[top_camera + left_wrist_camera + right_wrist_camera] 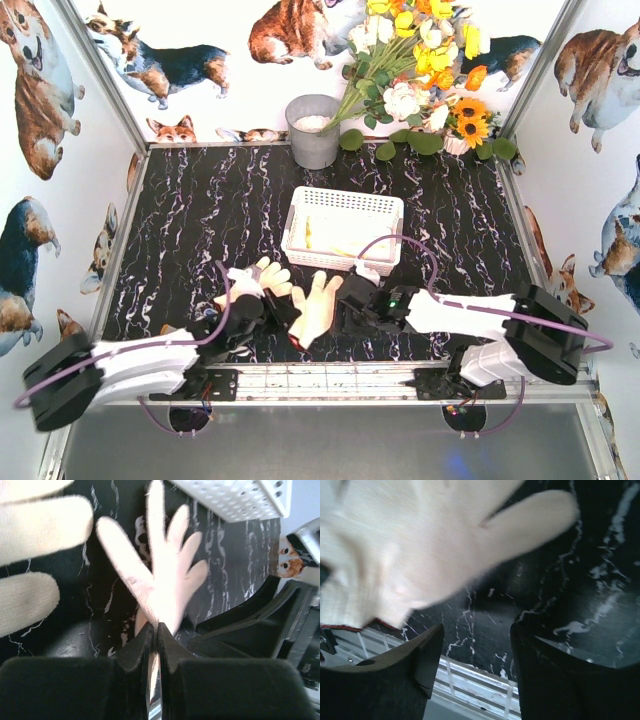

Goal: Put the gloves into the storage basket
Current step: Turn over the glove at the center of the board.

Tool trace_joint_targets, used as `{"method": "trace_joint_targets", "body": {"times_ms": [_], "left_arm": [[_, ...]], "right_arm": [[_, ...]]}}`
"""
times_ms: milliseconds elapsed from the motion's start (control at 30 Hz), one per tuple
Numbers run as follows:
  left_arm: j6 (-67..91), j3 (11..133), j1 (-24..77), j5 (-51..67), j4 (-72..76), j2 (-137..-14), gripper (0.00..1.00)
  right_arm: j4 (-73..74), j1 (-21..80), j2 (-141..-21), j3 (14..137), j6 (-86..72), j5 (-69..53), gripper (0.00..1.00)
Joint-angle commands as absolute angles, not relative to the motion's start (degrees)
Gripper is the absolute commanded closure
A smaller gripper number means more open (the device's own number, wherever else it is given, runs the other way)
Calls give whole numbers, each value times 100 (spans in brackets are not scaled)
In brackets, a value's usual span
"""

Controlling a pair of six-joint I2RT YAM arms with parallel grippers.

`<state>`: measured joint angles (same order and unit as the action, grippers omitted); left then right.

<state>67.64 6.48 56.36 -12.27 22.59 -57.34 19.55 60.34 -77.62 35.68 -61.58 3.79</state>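
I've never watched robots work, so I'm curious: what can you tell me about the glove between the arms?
The glove is cream-white, knitted-looking, with a reddish cuff edge. Its fingers are spread, pointing toward the white basket. The left gripper is shut on its cuff end; the right gripper stands open beside it, not gripping.

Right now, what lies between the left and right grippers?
A cream glove, fingers toward the storage basket, pinched near its cuff in the left gripper's shut jaws; the top view shows it.
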Motion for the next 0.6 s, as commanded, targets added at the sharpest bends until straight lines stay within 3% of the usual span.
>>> {"method": "trace_joint_targets", "body": {"times_ms": [0,100,200,367,567], "left_arm": [[6048,1469,5669,-1757,-639,-4557,100],[5633,2384,5667,-2252,-2760,-4183,100],[4856,3405,5669,-2562,-3985,-4320,100],[3475,4913,5813,-2069,-4399,-5603,100],[3220,5578,6897,-2652,-4265,-7337,100]], "right_arm": [[2731,6058,-7228,3871,-5954,793,38],[3141,6049,-6906,4008,-5887,1018,33],[3494,6055,-6569,4107,-5880,1289,31],[3685,6048,-6003,4060,-5871,1762,30],[4038,6045,-5331,3798,-6127,2204,28]]}}
